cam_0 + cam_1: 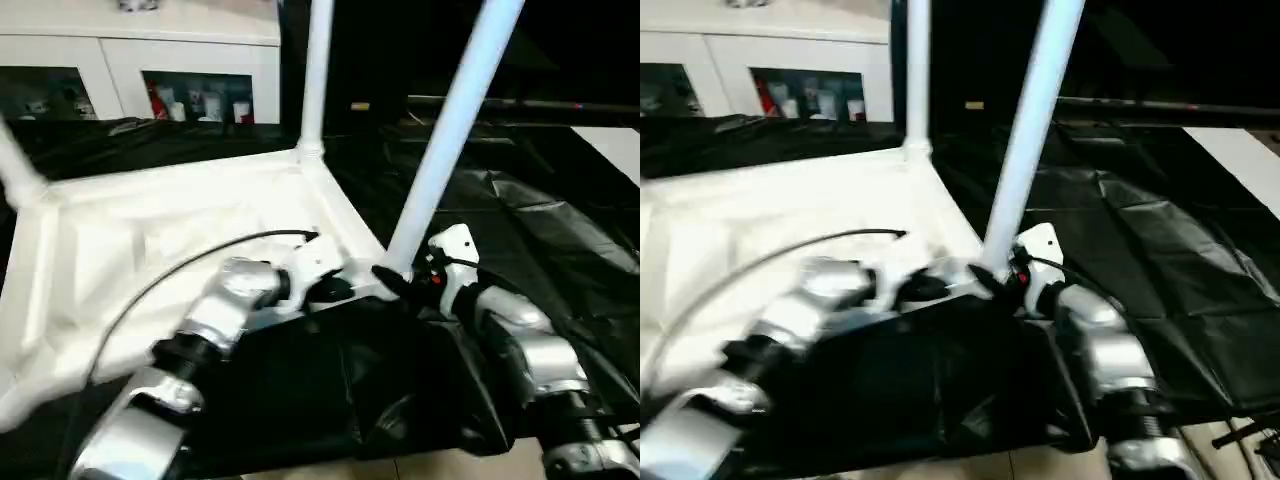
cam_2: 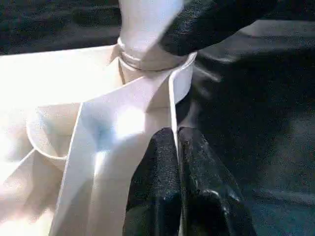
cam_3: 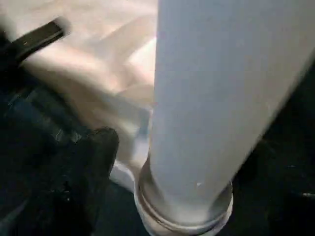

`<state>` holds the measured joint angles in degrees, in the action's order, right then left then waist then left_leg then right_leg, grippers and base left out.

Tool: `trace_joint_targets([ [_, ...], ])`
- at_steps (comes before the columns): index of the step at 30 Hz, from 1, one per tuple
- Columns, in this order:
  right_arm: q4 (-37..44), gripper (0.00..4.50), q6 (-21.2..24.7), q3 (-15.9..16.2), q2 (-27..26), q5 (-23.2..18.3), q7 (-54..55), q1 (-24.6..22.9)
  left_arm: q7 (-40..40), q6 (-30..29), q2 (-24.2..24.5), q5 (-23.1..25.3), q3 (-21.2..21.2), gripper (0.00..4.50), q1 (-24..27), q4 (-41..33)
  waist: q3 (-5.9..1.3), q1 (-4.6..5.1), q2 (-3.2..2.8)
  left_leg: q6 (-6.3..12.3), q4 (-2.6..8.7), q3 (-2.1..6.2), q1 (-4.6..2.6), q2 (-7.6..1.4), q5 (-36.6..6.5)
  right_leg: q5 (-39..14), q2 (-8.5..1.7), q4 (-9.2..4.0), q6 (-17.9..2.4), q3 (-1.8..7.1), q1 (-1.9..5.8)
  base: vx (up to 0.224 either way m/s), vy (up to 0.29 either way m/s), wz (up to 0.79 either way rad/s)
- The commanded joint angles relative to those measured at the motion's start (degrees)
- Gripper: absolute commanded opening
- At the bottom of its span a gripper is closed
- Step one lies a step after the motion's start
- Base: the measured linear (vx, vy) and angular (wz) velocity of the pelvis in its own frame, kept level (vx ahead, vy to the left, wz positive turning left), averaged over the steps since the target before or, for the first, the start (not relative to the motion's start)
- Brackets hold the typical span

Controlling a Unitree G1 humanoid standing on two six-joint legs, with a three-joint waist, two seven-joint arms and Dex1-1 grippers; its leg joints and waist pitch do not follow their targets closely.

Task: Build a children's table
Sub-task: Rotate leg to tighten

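Right gripper [image 1: 400, 283]: at the foot of the near leg [image 1: 455, 125], beside the near corner socket [image 3: 184, 209]; one black finger [image 3: 88, 167] shows beside the leg, with a gap between them in the right wrist view. Its jaws are apart; whether they are closing I cannot tell.
Left gripper [image 2: 177, 162]: fingers together, clamped on the thin rim wall of the top [image 1: 150, 260], just short of the near socket.
Top: lies upside down on the black cloth [image 1: 560, 240], ribbed underside up, spreading back from the near socket toward the cabinet [image 1: 140, 70].
Legs: the near leg stands in the near socket; a far leg [image 1: 318, 70] stands in the next corner back; a third [image 1: 18, 170] rises at the corner far to the left of the near socket.
Step in hand: seating the near leg, as I judge it.
How to do it well: keep the left pinch firm so the top cannot slide, press the leg straight along its own line, and check that the collar sits flush all round the socket before letting go.
Pointing: the near leg's long axis runs up from the socket, leaning to the right and away; the far leg stands close to upright.
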<state>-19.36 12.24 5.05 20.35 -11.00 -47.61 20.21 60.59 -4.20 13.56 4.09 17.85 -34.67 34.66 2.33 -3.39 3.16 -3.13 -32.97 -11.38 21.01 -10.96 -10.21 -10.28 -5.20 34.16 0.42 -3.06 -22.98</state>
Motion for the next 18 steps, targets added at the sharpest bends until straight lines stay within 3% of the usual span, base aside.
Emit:
trace_joint_targets([
  [1,2.3,3.95,0.8,1.6,2.9,-0.4,-6.0,-0.5,6.0,0.1,0.8,-2.4,1.7,0.00,2.2,-1.0,-2.95,-0.19,0.09,2.08,3.95,1.20,-0.54,-2.59,-15.1,-16.2,-3.08,-4.49,-10.4,2.24,2.12,0.000,0.000,0.00],
  [7,2.1,3.95,0.3,2.9,3.8,0.1,-8.0,-0.6,9.9,-1.1,3.5,-3.9,1.2,0.00,3.3,-3.2,-3.06,-0.12,0.30,2.39,3.75,0.95,-0.63,-2.62,-13.2,-11.9,-3.07,-3.84,-12.7,2.22,2.15,0.000,0.000,0.00],
  [18,0.0,2.90,-1.1,4.0,2.3,0.6,-8.2,0.3,10.8,-1.6,4.9,-4.2,0.7,0.00,3.9,-4.5,-2.94,0.06,0.27,1.38,3.85,0.98,-0.64,-2.53,-14.4,-15.1,-3.14,-4.12,-11.6,2.31,2.11,0.000,0.000,0.00],
])
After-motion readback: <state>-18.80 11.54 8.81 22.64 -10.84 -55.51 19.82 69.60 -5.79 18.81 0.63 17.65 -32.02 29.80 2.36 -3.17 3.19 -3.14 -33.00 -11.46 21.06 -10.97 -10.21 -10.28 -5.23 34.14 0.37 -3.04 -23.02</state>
